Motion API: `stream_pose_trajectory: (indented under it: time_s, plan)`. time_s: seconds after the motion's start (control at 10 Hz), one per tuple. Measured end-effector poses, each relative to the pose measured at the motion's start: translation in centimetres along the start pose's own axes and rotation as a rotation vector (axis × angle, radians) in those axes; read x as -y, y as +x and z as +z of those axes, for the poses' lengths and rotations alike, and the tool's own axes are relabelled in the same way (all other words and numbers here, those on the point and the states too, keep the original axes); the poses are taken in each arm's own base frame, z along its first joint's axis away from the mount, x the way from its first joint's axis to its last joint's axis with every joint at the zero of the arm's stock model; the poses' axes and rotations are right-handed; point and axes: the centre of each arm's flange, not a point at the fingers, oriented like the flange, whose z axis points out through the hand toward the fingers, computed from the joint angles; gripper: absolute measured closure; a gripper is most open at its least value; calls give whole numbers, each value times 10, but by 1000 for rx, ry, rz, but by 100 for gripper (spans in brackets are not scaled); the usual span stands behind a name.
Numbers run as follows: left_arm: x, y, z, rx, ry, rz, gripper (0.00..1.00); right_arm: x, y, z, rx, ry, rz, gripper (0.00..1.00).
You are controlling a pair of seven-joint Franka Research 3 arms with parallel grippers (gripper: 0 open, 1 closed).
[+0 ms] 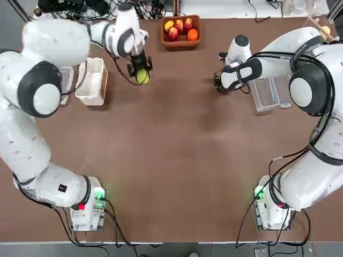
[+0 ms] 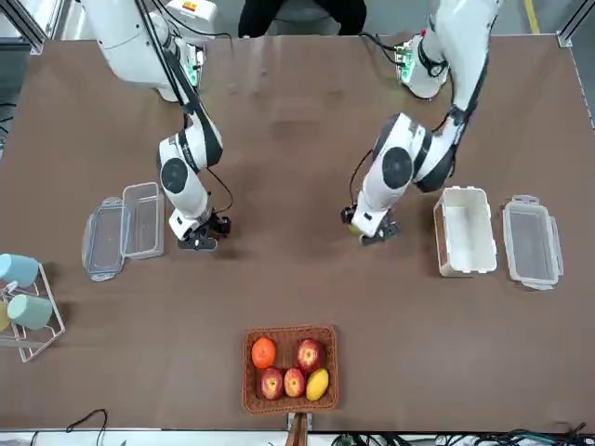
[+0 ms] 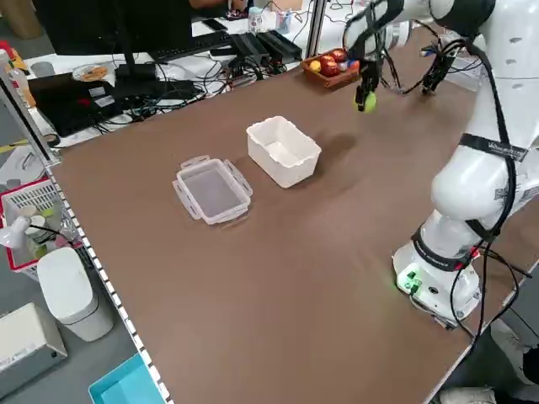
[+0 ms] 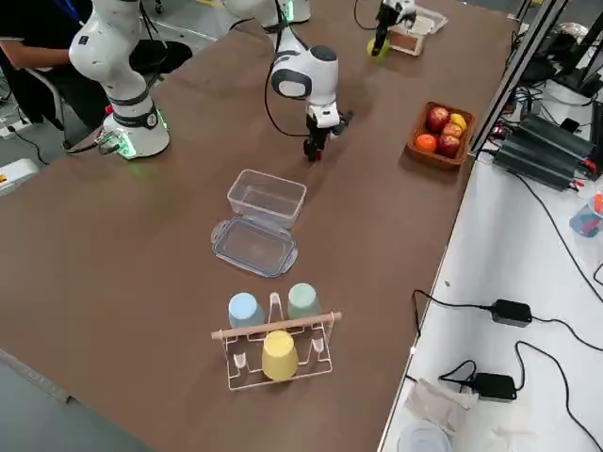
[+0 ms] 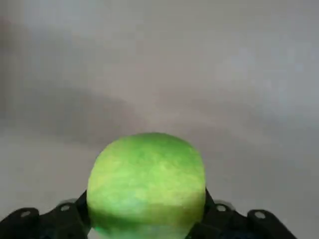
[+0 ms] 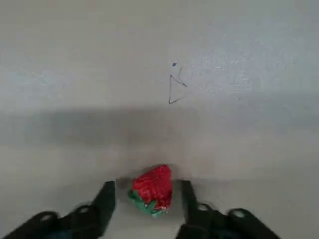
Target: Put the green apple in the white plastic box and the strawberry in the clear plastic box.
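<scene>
The left arm's jaws [image 5: 145, 211] grasp a green apple [image 5: 147, 184], seen at upper left of the overhead frame, just beside an open white tub [image 1: 93, 81]. At upper right in the same frame, the right arm's jaws [image 6: 149, 206] stand apart around a strawberry [image 6: 153, 190] (red, with a green leafy cap) lying on the brown counter [image 1: 177, 150], with a gap showing on at least one side. A clear box [image 2: 144, 220] with its lid beside it rests near that arm, at left of the frame shot from across the counter; a separate clear lid [image 2: 532, 242] lies beside the white tub at right. A wicker basket [image 2: 291, 406] of fruit sits at lower center, and a rack [image 2: 46, 344] holding cups [image 2: 30, 311] stands at the left edge.
</scene>
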Motion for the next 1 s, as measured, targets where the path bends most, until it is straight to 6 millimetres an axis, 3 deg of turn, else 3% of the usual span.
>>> stream_pose_trajectory:
  time_s: [0.1,0.2,0.3,0.5,0.6,0.8,1.0]
  plan:
    - [34,15,-34,-3,12,-12,24,0,0,0,1,0,2,55]
    - [70,34,-55,-5,14,-20,24,-1,0,0,1,-1,5,60]
    - [105,52,-60,5,19,-28,24,-2,1,0,1,-2,7,62]
    - [169,76,-44,36,93,-56,24,-13,8,-5,21,-16,24,62]
    - [195,82,-36,64,117,-76,24,-28,21,-22,70,-36,36,62]
    - [236,91,-24,74,184,-85,24,-66,46,-94,132,-47,4,62]
    - [298,113,-10,81,206,-94,24,-123,50,-150,167,-35,-68,62]
